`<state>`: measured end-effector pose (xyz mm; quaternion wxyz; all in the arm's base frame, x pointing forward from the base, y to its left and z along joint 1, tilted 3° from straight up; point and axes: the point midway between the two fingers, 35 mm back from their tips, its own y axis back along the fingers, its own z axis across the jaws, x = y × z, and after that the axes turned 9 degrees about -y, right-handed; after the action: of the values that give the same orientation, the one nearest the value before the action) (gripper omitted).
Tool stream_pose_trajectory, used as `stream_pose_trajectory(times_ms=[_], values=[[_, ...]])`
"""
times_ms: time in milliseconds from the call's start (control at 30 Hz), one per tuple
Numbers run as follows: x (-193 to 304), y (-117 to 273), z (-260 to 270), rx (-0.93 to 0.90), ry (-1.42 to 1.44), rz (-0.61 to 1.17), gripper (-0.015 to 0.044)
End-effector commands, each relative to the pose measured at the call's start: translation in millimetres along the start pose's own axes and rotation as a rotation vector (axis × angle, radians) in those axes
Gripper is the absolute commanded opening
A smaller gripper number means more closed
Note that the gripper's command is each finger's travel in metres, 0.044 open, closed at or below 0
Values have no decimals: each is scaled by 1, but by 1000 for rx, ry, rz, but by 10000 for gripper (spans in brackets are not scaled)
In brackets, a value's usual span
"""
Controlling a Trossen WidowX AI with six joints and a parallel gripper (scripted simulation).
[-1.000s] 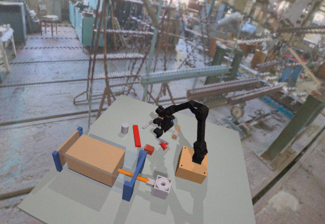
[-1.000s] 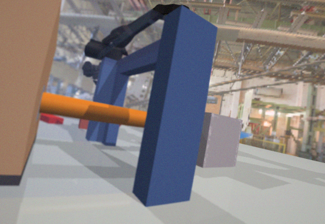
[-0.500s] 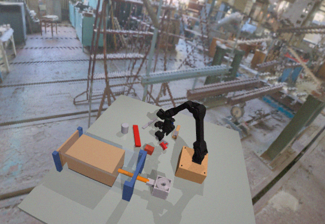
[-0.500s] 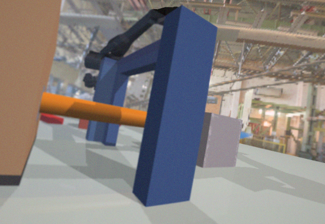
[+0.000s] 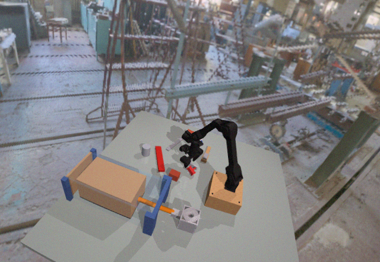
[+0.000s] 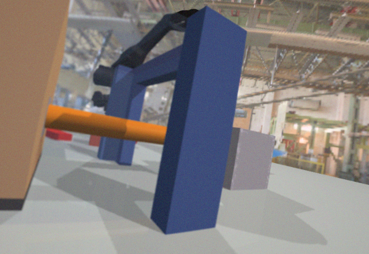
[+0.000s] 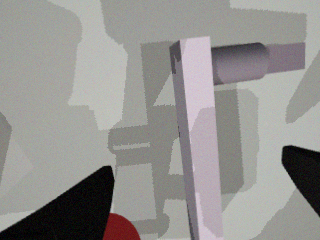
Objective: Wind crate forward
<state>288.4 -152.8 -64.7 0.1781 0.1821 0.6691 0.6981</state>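
The crate (image 5: 110, 176) (image 6: 26, 96) sits flat in the cubby, with a gap between its front and the blue steel frame (image 5: 165, 188) (image 6: 202, 126). An orange strap (image 5: 153, 204) (image 6: 104, 124) runs from it under the frame to the grey winch (image 5: 189, 219) (image 6: 253, 159), whose round top hole is empty. My gripper (image 5: 184, 154) (image 7: 196, 164) is open and empty over the tools. A pale bar-shaped handle (image 7: 202, 135) with a round shank and square key lies between and beyond the fingertips in the wrist view. Its near end runs out of view.
A red bar (image 5: 160, 159), a red block (image 5: 174, 174) and a grey cylinder (image 5: 146, 150) stand between cubby and gripper. A small red piece (image 5: 191, 170), a wooden piece (image 5: 205, 154) and a thin grey bar (image 5: 174, 144) lie around the gripper. The arm's wooden base (image 5: 224, 194) is right.
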Motion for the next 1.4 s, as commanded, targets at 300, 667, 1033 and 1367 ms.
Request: stream_pose_trajectory(times_ms=[300,667,1033,1367], values=[[0,-4,0,0,0,2,374],[0,-4,0,0,0,2,300],[0,-4,0,0,0,2,227],[0,-4,0,0,0,2,160]])
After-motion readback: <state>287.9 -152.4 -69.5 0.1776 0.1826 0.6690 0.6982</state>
